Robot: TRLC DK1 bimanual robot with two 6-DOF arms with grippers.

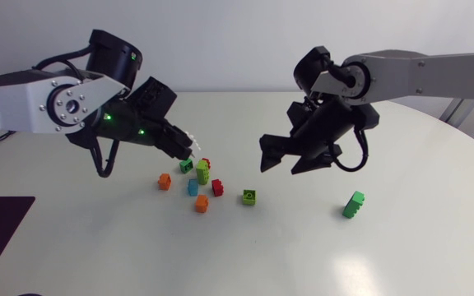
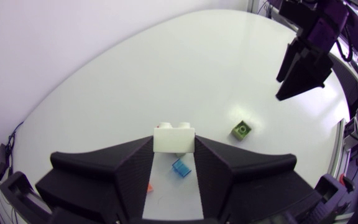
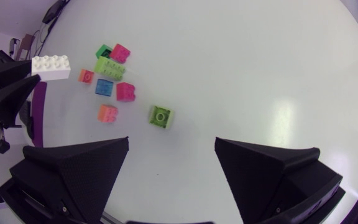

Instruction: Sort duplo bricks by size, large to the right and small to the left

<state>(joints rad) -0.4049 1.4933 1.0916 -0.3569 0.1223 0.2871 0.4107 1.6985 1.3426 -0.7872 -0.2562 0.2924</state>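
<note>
Duplo bricks are lying in a loose cluster on the white table (image 1: 138,255), left of its middle. Nearest the table's near edge, an orange brick (image 1: 202,203) is sitting at the cluster's near end, with a small lime brick (image 1: 249,196) lying apart to its right. Well off to the right, a large green brick (image 1: 353,204) is sitting alone. Just behind the orange one, a blue brick (image 1: 192,187) and a red brick (image 1: 217,187) are sitting side by side, and a second orange brick (image 1: 164,182) is resting to their left. Farther back, a long lime brick (image 1: 202,172) is standing on end beside a dark green brick (image 1: 186,165) and another red brick (image 1: 206,163). Above that far end, the left gripper (image 2: 174,148) is hovering with its fingers clamping a white brick (image 2: 174,137) from both sides, holding it above the cluster. The right gripper (image 1: 280,167) is hanging over the table's middle, right of the cluster, with its fingers spread wide and grasping nothing.
</note>
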